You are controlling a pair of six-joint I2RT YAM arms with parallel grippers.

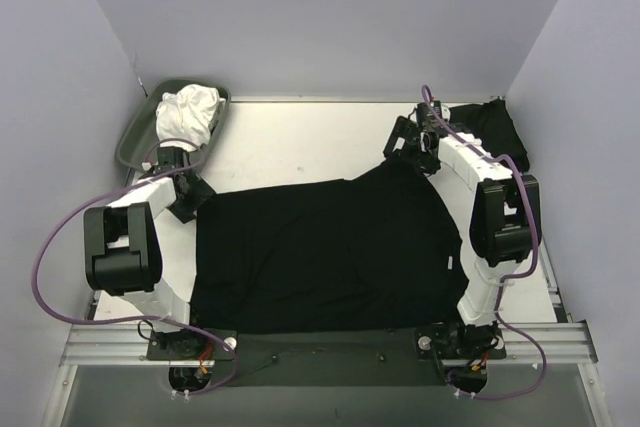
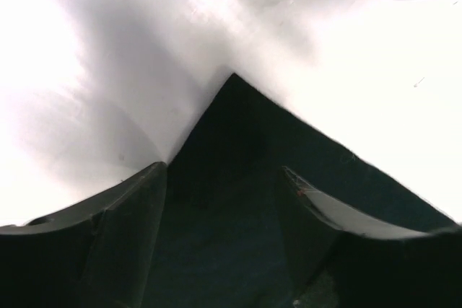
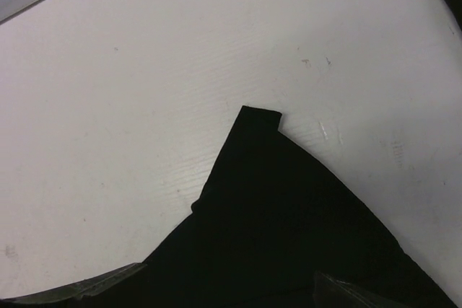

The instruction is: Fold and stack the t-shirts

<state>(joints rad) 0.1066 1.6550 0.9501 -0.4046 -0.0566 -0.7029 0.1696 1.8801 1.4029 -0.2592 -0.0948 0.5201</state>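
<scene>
A black t-shirt (image 1: 320,252) lies spread flat in the middle of the white table, with a small pale mark (image 1: 450,264) near its right edge. My left gripper (image 1: 188,202) is at the shirt's far left corner. In the left wrist view its jaws (image 2: 224,207) stand wide apart with the cloth corner (image 2: 238,128) between them. My right gripper (image 1: 415,152) is at the far right corner. Its jaws (image 3: 227,286) are also wide apart over the cloth corner (image 3: 260,178). A second black shirt (image 1: 495,127) lies bunched at the back right.
A shallow grey-green tray (image 1: 135,137) stands at the back left and holds a crumpled white cloth (image 1: 188,112). Grey walls close in the table on three sides. A metal rail (image 1: 330,342) runs along the near edge.
</scene>
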